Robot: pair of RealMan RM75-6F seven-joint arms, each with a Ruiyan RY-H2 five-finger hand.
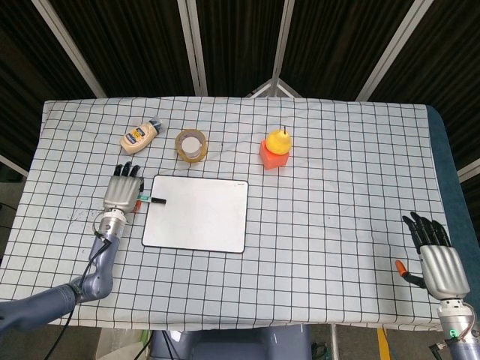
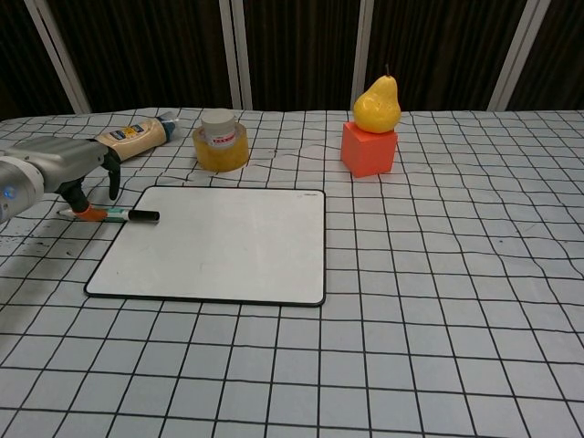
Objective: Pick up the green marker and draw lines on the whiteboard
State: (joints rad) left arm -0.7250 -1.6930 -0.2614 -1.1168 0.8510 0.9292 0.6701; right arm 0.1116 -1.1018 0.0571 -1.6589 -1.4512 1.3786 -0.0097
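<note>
No wording can be read anywhere on the table: the squeeze bottle [image 1: 140, 135] carries a blue label too small to make out, the tape roll [image 2: 219, 139] shows a blurred red mark, and the whiteboard [image 1: 198, 214] has a tiny illegible mark at its corner

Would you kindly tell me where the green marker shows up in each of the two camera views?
Head view: green marker lies left of centre, its black cap over the whiteboard's left edge, mostly under the left robot hand.
Chest view: marker sits at far left, beside that hand.
Shared landmark: the whiteboard's upper-left corner.
</note>
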